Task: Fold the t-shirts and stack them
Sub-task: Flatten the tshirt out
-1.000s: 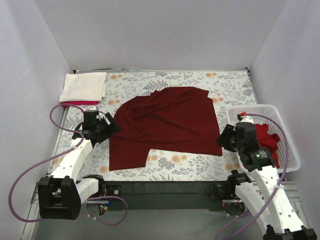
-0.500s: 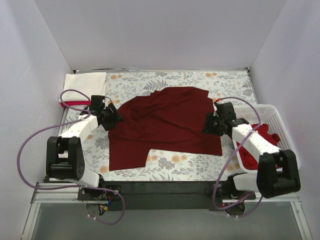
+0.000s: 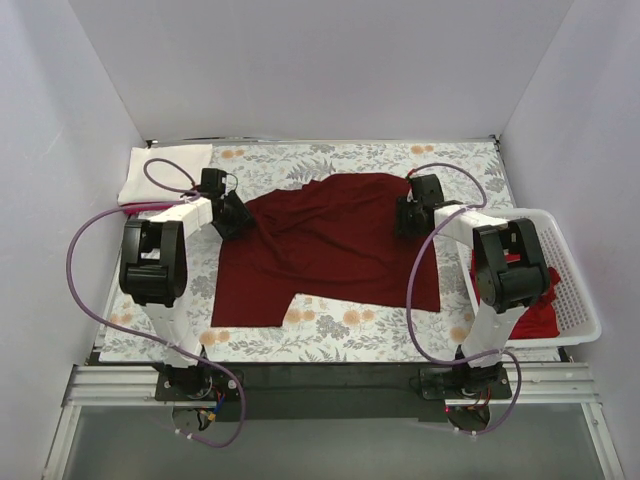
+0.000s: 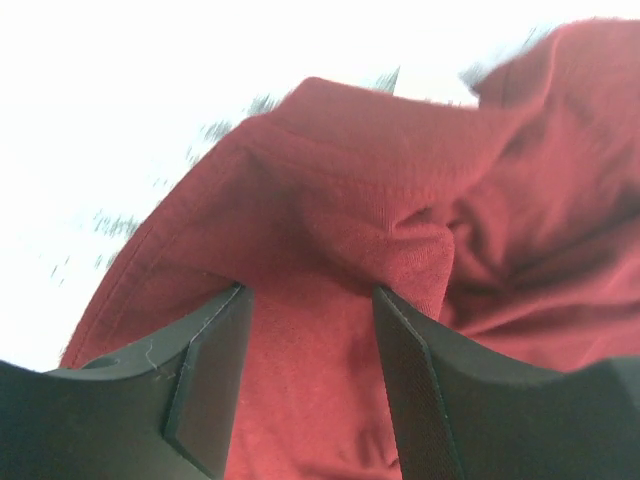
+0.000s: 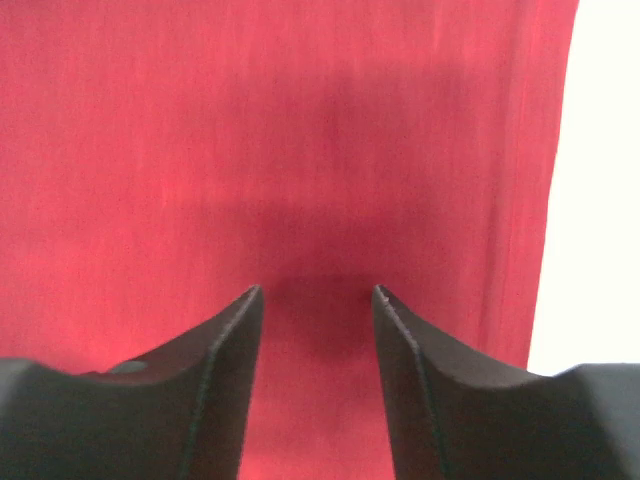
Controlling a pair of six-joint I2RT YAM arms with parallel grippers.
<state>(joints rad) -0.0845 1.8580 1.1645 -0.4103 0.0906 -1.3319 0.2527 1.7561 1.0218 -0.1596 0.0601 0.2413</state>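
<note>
A dark maroon t-shirt [image 3: 330, 250] lies spread and wrinkled on the floral table. My left gripper [image 3: 238, 216] is at its far left edge, jaws open. In the left wrist view [image 4: 309, 292] they straddle a raised fold of the maroon cloth [image 4: 380, 200]. My right gripper [image 3: 404, 216] is over the shirt's far right part. In the right wrist view [image 5: 316, 292] its jaws are open just above flat red cloth [image 5: 300, 130]. A folded cream-white t-shirt [image 3: 166, 172] lies at the far left corner on a brighter red one [image 3: 150, 207].
A white lattice basket [image 3: 578, 300] stands at the right edge and holds more red shirts [image 3: 538, 310]. Purple cables loop from both arms. White walls close in the table on three sides.
Both arms have stretched forward from the table's near sides to the shirt's far corners. The shirt's near left corner has shifted slightly outward and its right edge slightly inward.
</note>
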